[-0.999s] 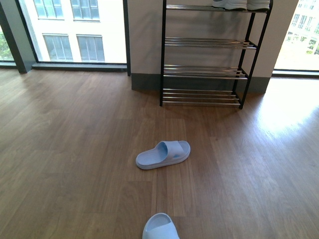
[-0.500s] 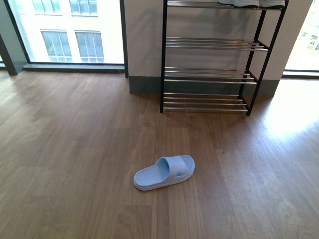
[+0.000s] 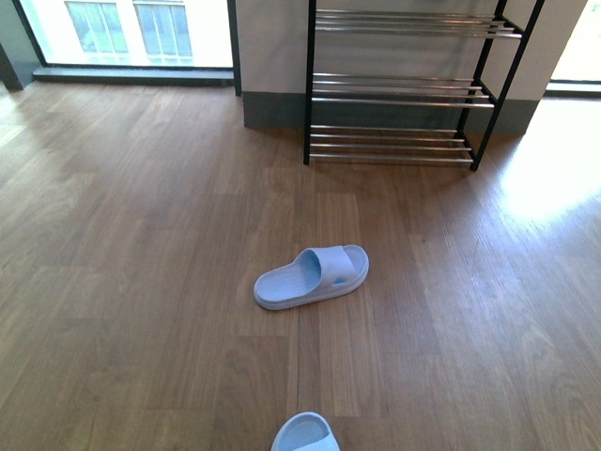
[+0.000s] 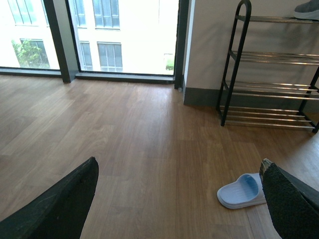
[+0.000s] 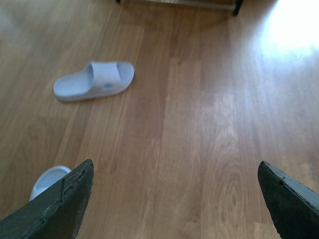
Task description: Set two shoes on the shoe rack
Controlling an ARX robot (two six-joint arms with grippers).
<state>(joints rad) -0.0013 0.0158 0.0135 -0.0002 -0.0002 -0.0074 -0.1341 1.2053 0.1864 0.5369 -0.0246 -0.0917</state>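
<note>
Wide apart and empty, both left gripper [image 4: 178, 167] and right gripper [image 5: 174, 167]. Ahead of them on the floor [image 3: 141, 235], one pale blue slide [image 3: 312, 277]; well beyond it, the shoe rack [image 3: 404, 94].

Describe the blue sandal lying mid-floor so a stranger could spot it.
Start at the black shoe rack, then come toward the robot across the wood floor. The pale blue slide sandal lies there whole, unlike its mate, which is cut off at the front view's bottom edge.
</note>
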